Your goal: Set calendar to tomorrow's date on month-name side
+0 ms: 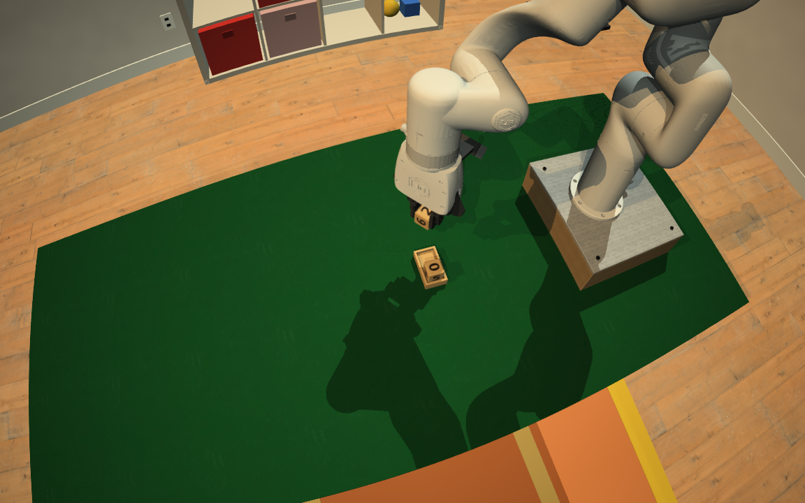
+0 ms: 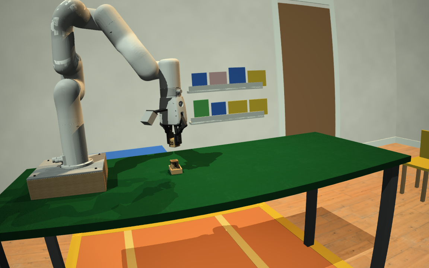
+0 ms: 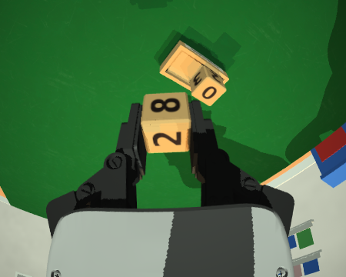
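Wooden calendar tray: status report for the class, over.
End effector shut on pale wooden cube, held above green table. Pale wooden tray holds one numbered cube; other half empty. Nothing seen blocking that half.

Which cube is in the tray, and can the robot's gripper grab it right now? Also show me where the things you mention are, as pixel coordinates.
Probably not yet: the gripper (image 1: pixel 425 219) (image 2: pixel 174 141) (image 3: pixel 166 117) already holds another cube (image 1: pixel 421 218) (image 2: pixel 172 142) (image 3: pixel 166 123). The tray's cube (image 1: pixel 434 269) (image 2: pixel 174 163) (image 3: pixel 208 89) shows 0 on top.

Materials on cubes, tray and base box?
Held cube and tray: likely matte pale wood, tan color. Cube in tray: same look. Base box: wood-grained sides; top grey, streaky, maybe brushed metal.
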Robot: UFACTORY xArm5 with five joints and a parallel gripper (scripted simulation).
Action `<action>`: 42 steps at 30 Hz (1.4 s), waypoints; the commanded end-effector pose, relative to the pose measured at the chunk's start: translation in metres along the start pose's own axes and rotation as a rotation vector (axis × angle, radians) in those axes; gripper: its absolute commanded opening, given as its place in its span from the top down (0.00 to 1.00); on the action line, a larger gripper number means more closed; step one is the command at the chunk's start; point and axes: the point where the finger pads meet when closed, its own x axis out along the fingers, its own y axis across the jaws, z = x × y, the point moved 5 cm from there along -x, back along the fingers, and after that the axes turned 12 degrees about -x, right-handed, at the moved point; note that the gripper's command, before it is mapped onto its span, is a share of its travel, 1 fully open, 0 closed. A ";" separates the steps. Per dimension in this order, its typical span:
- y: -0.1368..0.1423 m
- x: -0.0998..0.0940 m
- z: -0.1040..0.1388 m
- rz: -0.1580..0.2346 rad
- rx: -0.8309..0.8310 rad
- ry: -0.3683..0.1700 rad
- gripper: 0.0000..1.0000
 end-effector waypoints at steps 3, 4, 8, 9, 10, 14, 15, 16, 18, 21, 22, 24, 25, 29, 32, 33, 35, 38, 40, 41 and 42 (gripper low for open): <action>-0.004 -0.001 -0.003 -0.002 0.200 -0.002 0.73; -0.004 -0.001 -0.003 -0.002 0.200 -0.002 0.73; -0.007 0.000 -0.006 -0.002 0.337 -0.003 0.73; -0.007 0.000 -0.006 -0.002 0.359 -0.003 0.73; -0.008 0.000 -0.007 -0.002 0.385 -0.003 0.73; -0.010 0.000 -0.008 -0.002 0.481 -0.003 0.73; -0.010 0.000 -0.009 -0.002 0.512 -0.003 0.73; -0.011 0.000 -0.009 -0.002 0.537 -0.003 0.73; -0.011 0.000 -0.010 -0.002 0.570 -0.003 0.73; -0.012 0.000 -0.011 -0.002 0.614 -0.003 0.73; -0.013 0.001 -0.012 -0.002 0.660 -0.003 0.73; -0.014 0.001 -0.013 -0.002 0.731 -0.003 0.73; -0.014 0.001 -0.014 -0.002 0.750 -0.003 0.73; -0.016 0.001 -0.015 -0.001 0.840 -0.003 0.73; -0.017 0.001 -0.017 -0.001 0.930 -0.003 0.73; -0.018 0.001 -0.018 -0.001 0.956 -0.003 0.73; -0.019 0.001 -0.019 -0.001 1.007 -0.003 0.73; -0.019 0.001 -0.019 -0.001 1.019 -0.003 0.73; -0.021 0.002 -0.021 -0.001 1.128 -0.003 0.73; -0.021 0.002 -0.022 -0.001 1.148 -0.003 0.73; -0.022 0.002 -0.022 -0.001 1.171 -0.003 0.73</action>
